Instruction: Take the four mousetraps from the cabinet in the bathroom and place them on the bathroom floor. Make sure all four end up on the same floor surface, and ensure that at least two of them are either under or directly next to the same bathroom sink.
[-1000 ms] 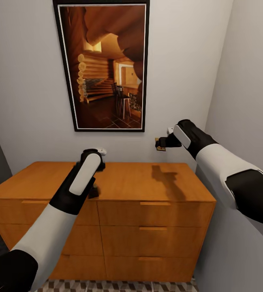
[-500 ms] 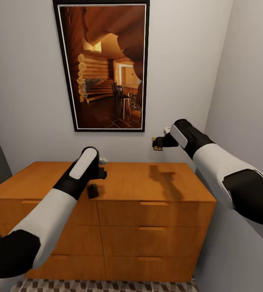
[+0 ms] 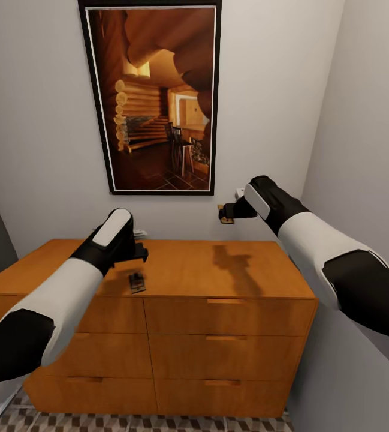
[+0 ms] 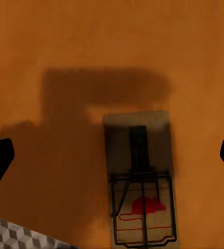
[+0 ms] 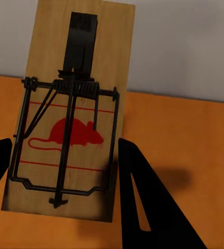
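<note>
A small flat tan wooden mousetrap (image 4: 140,179) with dark wire and a red mouse mark lies near the front edge of the wide orange-brown wooden cabinet (image 3: 218,267), below the spread-open left gripper (image 3: 135,252). The right gripper (image 3: 224,214), raised above the cabinet top, apparently clamps a second mousetrap (image 5: 70,111).

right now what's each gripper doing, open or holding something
Left gripper: open, above a mousetrap lying on the cabinet.
Right gripper: shut on the held mousetrap.
</note>
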You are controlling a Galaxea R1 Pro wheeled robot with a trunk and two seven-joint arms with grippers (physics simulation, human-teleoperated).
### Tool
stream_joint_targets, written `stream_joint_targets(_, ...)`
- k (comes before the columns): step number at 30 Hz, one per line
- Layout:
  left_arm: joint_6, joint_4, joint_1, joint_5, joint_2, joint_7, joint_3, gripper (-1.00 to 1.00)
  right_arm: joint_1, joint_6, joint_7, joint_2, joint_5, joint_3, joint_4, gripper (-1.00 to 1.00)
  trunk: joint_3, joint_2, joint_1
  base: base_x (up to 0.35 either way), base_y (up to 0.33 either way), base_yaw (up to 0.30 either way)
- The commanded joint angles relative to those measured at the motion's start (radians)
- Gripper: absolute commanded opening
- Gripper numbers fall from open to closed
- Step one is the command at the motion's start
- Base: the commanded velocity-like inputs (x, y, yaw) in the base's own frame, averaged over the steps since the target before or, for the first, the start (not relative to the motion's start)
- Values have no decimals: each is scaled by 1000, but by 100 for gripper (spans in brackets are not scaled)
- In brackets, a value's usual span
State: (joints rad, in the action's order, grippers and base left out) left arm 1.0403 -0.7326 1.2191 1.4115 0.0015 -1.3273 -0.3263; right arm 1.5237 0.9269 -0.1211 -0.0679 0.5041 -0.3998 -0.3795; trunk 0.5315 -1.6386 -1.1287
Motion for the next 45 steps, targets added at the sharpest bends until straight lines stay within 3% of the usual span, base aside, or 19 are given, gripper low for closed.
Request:
stream_joint_targets(1,7,8,6,9,5,-8,-2,100,1,3,-9,0,13,-7,-1,-100,1,-1,0,0,0,0)
stream_joint_targets(10,7,62,20,9,25,16,-9,100,2,5,-9,-2,13,-5,-2,-100,1,-1,0,0,0,0)
stream_joint_targets(31,-47,73,21,10,19,24,-13,100,3,7,-9,-1,13,-4,-3,-100,1,-1,0,0,-47,0)
stream_joint_targets(45,-94,72,22,10,18,15,-13,100,3,90,-9,1,12,-1,-98,-100,1,-1,0,0,-12,0)
